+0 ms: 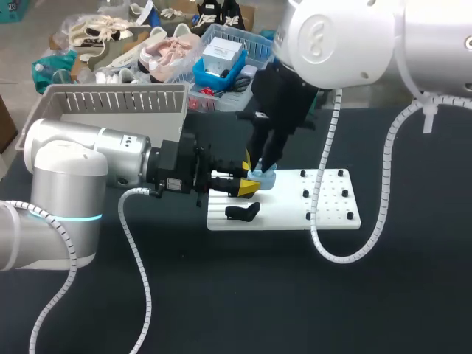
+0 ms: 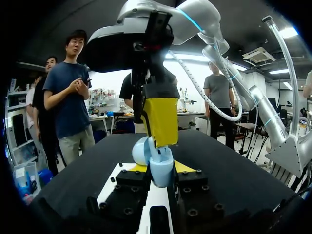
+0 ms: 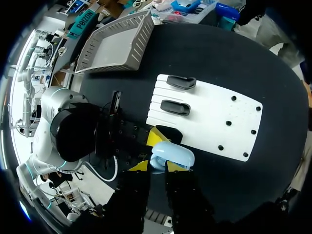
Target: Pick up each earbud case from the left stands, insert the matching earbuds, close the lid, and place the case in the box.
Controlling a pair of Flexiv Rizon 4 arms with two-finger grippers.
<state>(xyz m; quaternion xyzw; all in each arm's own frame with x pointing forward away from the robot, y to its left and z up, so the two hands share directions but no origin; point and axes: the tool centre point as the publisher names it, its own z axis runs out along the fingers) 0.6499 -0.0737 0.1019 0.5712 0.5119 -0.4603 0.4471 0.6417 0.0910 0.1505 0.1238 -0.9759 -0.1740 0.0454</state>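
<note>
The head camera sits high behind the robot, looking down on the dark tabletop [image 1: 243, 295] from well back. The left wrist camera rides low and close, facing level along the left tool [image 2: 161, 168] across the tabletop. The right wrist camera hangs above, looking steeply down past the right tool [image 3: 157, 166]. All 3 views share the blue earbud case [image 1: 262, 175] and the white stand board [image 1: 287, 212].
</note>
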